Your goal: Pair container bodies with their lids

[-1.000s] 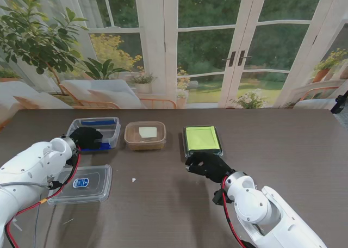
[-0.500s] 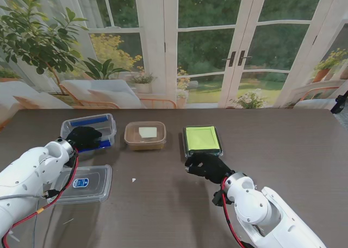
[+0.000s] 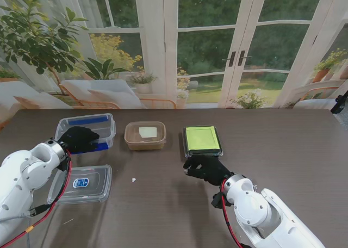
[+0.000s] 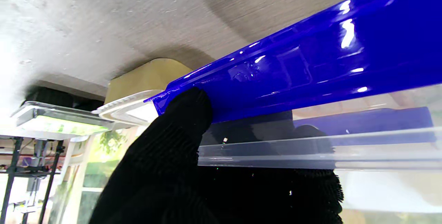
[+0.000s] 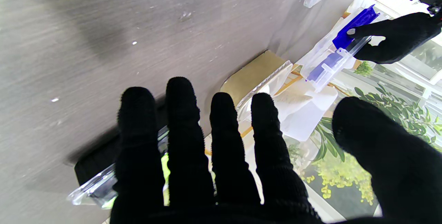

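We see a big dark brown table [image 3: 304, 150] under us; there are three boxes in a row, the left one held up off the table, and one loose lid. Our left hand [image 3: 78, 138] is closed on the near edge of the clear box with blue clips [image 3: 87, 129], at the far left of the row; in the left wrist view a black finger presses on the blue clip [image 4: 310, 65], with the rest of the hand tucked at the clear wall, so we are gripping that box. The clear lid with a blue sticker [image 3: 82, 184] lies flat on the table, nearer to us than the box and not touching it. In the middle of the row is the brown box [image 3: 145, 135], which already has a lid on; on the right is the black box with a green top [image 3: 202, 140], and it looks closed too.

Our right hand [image 3: 205, 168] is open with its fingers [image 5: 179, 137] spread; it rests at the near edge of the black box and holds nothing.

We think the step now is bringing the clear box to its lid; that is the only pair not joined yet. Next we should keep the box level and get box and lid together, lining up all four sides; the clips must stay out of the way.
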